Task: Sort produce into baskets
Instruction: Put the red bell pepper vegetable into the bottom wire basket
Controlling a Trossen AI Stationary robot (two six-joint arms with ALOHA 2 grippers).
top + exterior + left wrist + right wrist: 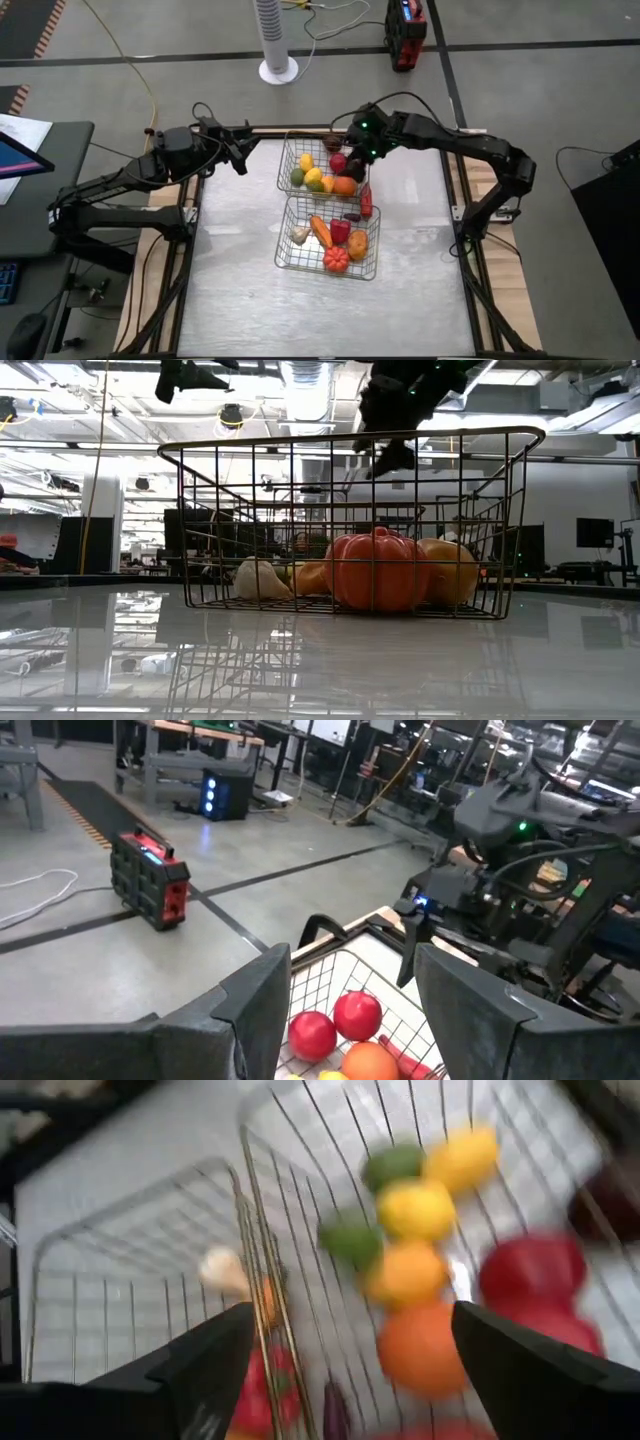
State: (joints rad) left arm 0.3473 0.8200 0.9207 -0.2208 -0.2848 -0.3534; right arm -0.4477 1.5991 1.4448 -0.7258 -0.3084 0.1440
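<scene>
Near basket (pixel 328 262): stands on the bench (pixel 240 300) closest to the low camera; contains an orange pumpkin (pixel 378 570), a white bulb (pixel 258 578), a carrot (pixel 321 232) and a red pepper (pixel 341 231).
Far basket (pixel 290 150): touches the near basket's far side; contains red, orange, yellow and green fruit.
Right gripper (pixel 356 148): arm reaches in from the right, wrist tipped downward above the far basket's right edge.
Right fingers (pixel 205 1365): spread wide apart, nothing between them; fruit lies below.
Left gripper (pixel 243 150): arm extended along the bench's far left edge, raised beside the far basket.
Left fingers (pixel 255 1010): apart, empty.
</scene>
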